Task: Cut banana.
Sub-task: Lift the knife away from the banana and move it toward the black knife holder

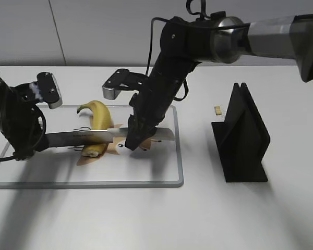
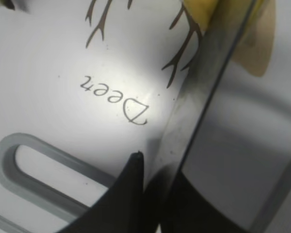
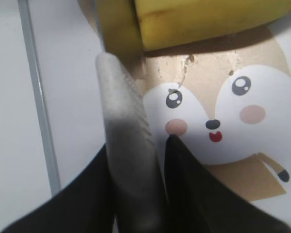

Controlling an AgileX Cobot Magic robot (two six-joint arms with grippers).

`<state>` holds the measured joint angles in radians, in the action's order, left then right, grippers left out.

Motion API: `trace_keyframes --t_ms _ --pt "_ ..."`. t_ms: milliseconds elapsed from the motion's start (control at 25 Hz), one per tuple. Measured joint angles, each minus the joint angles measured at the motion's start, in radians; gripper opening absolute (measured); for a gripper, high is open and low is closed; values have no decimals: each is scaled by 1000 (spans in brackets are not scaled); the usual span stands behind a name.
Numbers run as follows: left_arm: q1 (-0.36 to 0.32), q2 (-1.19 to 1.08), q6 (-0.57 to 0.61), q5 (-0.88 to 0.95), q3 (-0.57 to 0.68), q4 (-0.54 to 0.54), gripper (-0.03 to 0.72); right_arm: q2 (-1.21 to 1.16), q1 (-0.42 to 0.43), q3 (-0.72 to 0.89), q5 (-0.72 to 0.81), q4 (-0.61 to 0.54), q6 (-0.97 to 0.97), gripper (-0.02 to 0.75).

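Note:
The yellow banana (image 1: 99, 117) lies on a white cutting board (image 1: 146, 174) with a cartoon deer print. A knife (image 1: 83, 137) lies across the banana near its blunt end. My right gripper (image 1: 130, 139) is partly open around the knife's grey handle (image 3: 126, 121), just beside the banana (image 3: 199, 19). My left gripper (image 1: 39, 140) is shut on the far end of the blade (image 2: 203, 97), over the board (image 2: 48, 73). The banana (image 2: 199, 9) shows at the top of the left wrist view, under the blade.
A black knife stand (image 1: 242, 140) stands on the white table to the right of the board. A small beige piece (image 1: 217, 110) lies beside it. The board's handle slot (image 2: 19, 160) is near my left gripper.

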<state>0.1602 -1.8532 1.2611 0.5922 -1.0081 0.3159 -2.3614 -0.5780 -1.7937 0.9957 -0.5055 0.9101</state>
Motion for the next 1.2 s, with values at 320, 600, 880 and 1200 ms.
trace_keyframes --t_ms 320,600,880,1200 --pt "0 -1 1 -25 4 -5 54 -12 0 -2 -20 4 1 235" --pt "1 -1 2 -40 4 -12 59 -42 0 -11 -14 3 1 236" --pt "2 -21 2 -48 4 -9 66 -48 0 -11 -13 3 0 237" --pt "1 -43 1 -63 2 5 77 -61 0 -11 -21 9 -1 238"
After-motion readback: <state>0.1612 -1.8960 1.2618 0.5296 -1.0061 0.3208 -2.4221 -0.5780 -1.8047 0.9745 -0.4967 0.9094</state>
